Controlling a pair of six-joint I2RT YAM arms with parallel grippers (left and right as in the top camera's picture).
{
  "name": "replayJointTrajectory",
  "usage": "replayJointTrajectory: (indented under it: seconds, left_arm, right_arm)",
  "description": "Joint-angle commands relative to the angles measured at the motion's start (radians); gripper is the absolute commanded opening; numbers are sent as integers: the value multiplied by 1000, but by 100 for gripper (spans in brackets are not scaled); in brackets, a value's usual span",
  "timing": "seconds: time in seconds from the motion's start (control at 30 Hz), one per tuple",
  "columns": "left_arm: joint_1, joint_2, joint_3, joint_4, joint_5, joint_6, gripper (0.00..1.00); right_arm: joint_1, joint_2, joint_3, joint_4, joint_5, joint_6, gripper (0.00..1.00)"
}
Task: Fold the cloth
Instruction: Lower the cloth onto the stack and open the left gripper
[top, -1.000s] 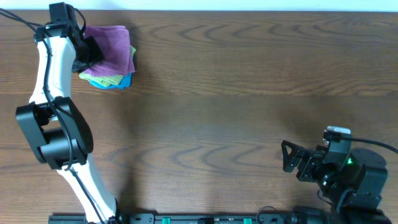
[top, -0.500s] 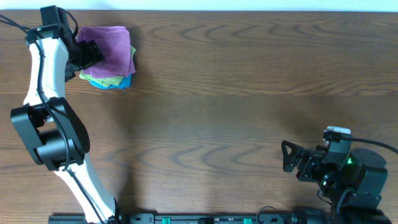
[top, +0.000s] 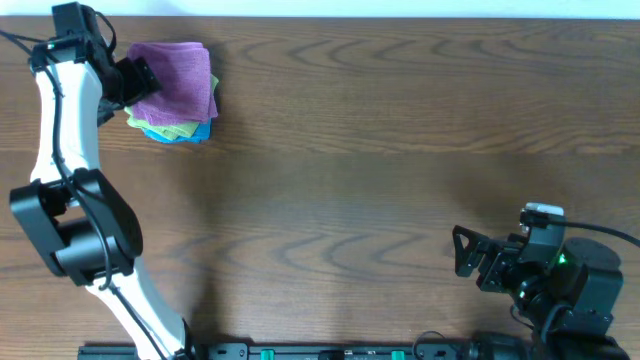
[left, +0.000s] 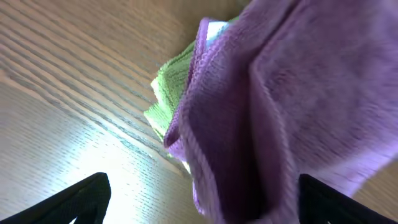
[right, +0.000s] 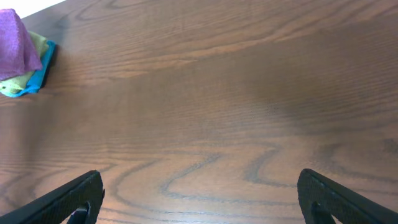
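Observation:
A folded purple cloth (top: 178, 80) lies on top of a green cloth (top: 168, 129) and a blue cloth (top: 195, 133) at the far left of the table. My left gripper (top: 135, 82) is open at the purple cloth's left edge. In the left wrist view the purple cloth (left: 292, 106) fills the right side, reaching between the open fingers (left: 199, 199), and the green cloth (left: 171, 99) peeks out beneath it. My right gripper (top: 462, 258) is open and empty at the near right. The right wrist view shows the stack (right: 18, 56) far off.
The wooden table (top: 400, 150) stretches between the two arms. The right arm's base (top: 570, 290) sits at the near right corner. The table's far edge runs just behind the cloth stack.
My left arm has drawn back to the left, and its gripper has moved from over the purple cloth to its left edge. The right arm has not moved.

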Motion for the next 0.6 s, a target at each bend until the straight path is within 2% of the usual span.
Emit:
replayJointTrajectory:
  seconds: [0.0,0.13,0.3,0.57]
  left_arm:
    - [7,-58,-9,-19,-1,17,95]
    - [7,-93,-9,-58,114,65,95]
    - [7,-147,-9,-116,224,66,95]
    - [7,-301,-9,-121,354,66,95]
  right_arm:
    - [-5,-3,-4,-1,3,18,99]
    - [-5,-3,-4,-1,3,18,99]
    - [-5,-3,-4,-1,3,18,99]
    - [-5,-3,-4,-1,3,18,99]
